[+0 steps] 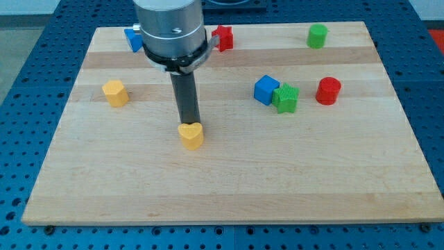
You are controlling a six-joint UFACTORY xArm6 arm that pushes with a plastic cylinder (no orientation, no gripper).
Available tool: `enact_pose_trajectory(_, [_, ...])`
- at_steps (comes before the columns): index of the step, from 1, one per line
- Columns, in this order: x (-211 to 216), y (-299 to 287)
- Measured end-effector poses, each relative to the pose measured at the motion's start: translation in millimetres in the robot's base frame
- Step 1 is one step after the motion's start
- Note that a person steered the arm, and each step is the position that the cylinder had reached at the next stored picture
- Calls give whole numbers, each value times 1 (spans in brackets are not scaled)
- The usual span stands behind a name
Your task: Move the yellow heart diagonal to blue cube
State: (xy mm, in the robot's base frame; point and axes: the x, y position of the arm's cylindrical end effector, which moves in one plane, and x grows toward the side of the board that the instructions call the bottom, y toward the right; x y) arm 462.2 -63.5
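Observation:
The yellow heart (191, 135) lies left of the board's middle. My tip (188, 123) stands right at its upper edge, touching or nearly touching it. The blue cube (266, 89) sits to the right, above the middle, with a green star (286, 98) pressed against its right side. The heart lies well to the left of and below the blue cube.
A red cylinder (328, 91) stands right of the green star. A yellow block (115, 92) sits at the left. A blue block (133, 39), a red star (223, 37) and a green cylinder (317, 35) lie along the top edge. The arm's body (171, 31) hangs over the top left.

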Motion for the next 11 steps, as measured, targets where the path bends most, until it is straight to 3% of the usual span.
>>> enact_pose_trajectory(2, [3,31])
enact_pose_trajectory(11, [84,-12])
